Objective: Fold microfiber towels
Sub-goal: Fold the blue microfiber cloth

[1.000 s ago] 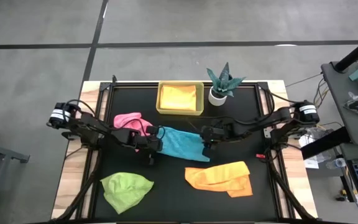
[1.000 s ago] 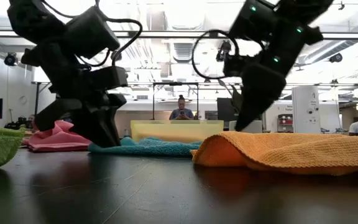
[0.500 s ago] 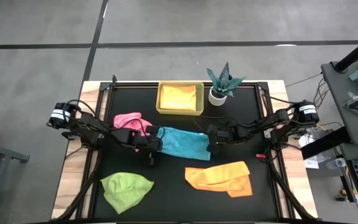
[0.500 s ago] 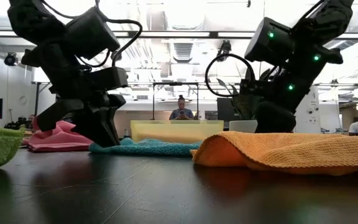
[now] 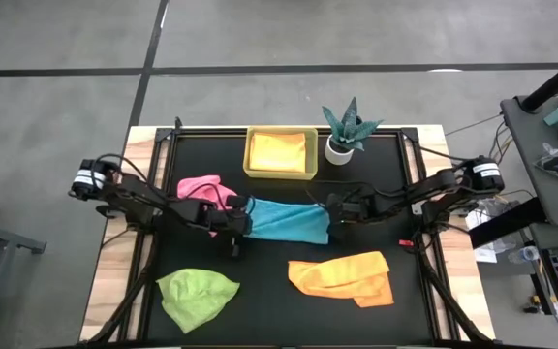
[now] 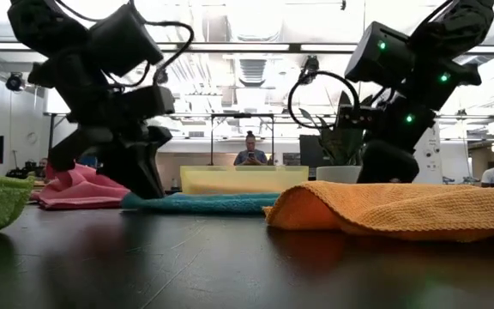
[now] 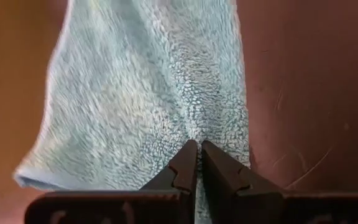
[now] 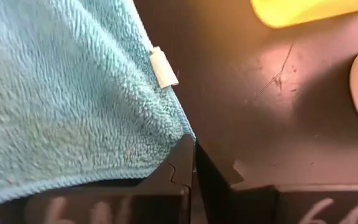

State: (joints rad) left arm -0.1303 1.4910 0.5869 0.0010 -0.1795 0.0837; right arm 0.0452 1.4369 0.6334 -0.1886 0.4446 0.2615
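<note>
A turquoise-blue towel (image 5: 284, 221) lies flat mid-table, stretched between my two grippers. My left gripper (image 5: 244, 221) is shut on its left end, my right gripper (image 5: 330, 215) on its right end. A white tag (image 8: 163, 67) sits on the towel's far edge. A pink towel (image 5: 201, 187) lies crumpled behind the left gripper. Near the front edge lie a lime green towel (image 5: 197, 294) and an orange-yellow towel (image 5: 347, 276). Another orange-yellow towel lies in the yellow tray (image 5: 281, 152). In the low view the orange-yellow towel (image 6: 393, 210) hides the right fingertips. My left gripper pinches the towel's left end (image 7: 188, 127) between its two fingers (image 7: 182, 165), slanting down from the table's left. The cloth puckers toward the fingertips. The rest lies on the table. My right gripper pinches the towel's far right corner (image 8: 180, 132), just past the white tag, between its two fingers (image 8: 178, 163). It comes slanting down from the table's right. The corner sits at table height and the cloth spreads flat from it.
A teal spiky plant in a white pot (image 5: 345, 131) stands beside the tray at the far edge. Bare black table top (image 5: 260, 262) lies between the turquoise towel and the two front towels. People show in the room beyond the table in the low view.
My right gripper has come down and a little toward the table's right edge, from over the turquoise-blue towel to its right end. The towel now lies flatter and straighter between the grippers, and its right end is drawn out.
</note>
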